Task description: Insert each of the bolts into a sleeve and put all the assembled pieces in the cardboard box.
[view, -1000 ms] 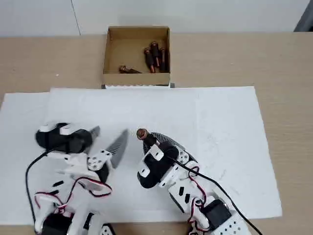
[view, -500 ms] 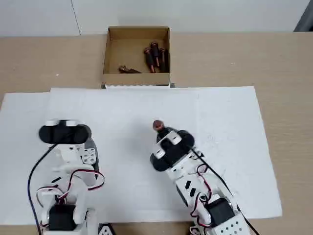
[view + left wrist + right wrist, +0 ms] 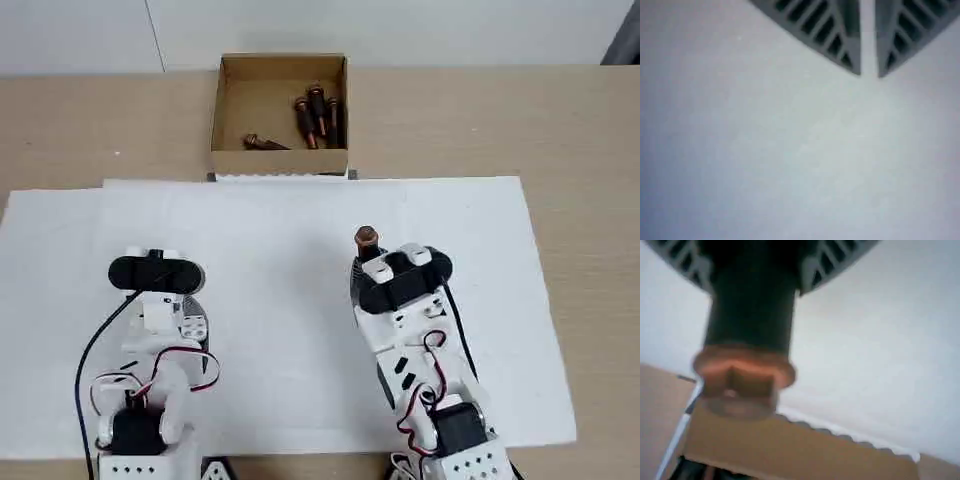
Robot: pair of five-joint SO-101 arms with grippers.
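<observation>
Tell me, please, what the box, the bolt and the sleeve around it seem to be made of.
Cardboard box: brown, matt cardboard, with thin folded walls. Bolt: probably metal, copper-coloured with a slight sheen on its flanged hex head. Sleeve: black, smooth and matt; plastic, rubber or coated metal, which I cannot tell.

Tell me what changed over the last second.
The right gripper, shut on the piece, carried it rightward and nearer the box. The left gripper pulled back from the middle of the sheet, turned down toward it and closed. The box and the pieces in it stayed put.
</observation>
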